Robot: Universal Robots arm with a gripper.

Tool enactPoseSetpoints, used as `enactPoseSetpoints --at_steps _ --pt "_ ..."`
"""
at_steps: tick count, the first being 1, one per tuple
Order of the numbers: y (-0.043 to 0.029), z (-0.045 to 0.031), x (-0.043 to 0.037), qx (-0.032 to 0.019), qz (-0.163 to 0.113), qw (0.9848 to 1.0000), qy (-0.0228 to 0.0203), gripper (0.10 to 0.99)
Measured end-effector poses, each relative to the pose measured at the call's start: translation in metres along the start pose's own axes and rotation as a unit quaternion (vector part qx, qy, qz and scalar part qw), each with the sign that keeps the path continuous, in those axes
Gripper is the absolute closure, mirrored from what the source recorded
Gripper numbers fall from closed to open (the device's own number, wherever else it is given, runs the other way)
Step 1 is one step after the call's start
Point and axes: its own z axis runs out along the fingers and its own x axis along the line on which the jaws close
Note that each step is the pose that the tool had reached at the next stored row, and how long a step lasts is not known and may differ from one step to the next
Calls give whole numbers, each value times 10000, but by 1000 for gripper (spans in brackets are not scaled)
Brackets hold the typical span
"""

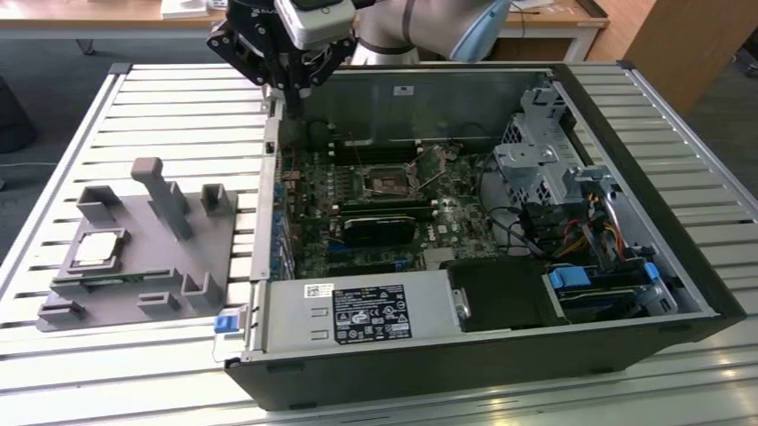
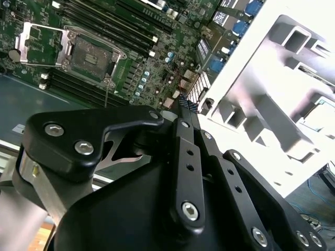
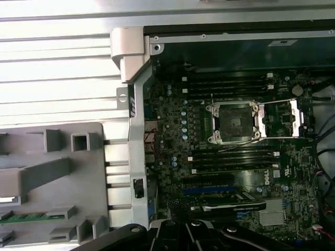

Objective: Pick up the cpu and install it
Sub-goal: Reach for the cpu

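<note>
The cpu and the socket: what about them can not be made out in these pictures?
- cpu, exterior view: too small to show its corner mark; its underside faces the grey tray.
- socket, first wrist view: contacts too small to judge.
- motherboard, second wrist view: the gripper covers part of it.

No print is legible on the power supply label [image 1: 367, 312].

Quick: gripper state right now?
Gripper: closed, empty; the cpu lies on the grey tray.
</note>
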Motion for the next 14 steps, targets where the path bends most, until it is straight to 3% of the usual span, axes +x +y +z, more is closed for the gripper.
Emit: enactPoseSetpoints --at_steps 14 --pt "-5 -1 70 0 0 10000 0 980"
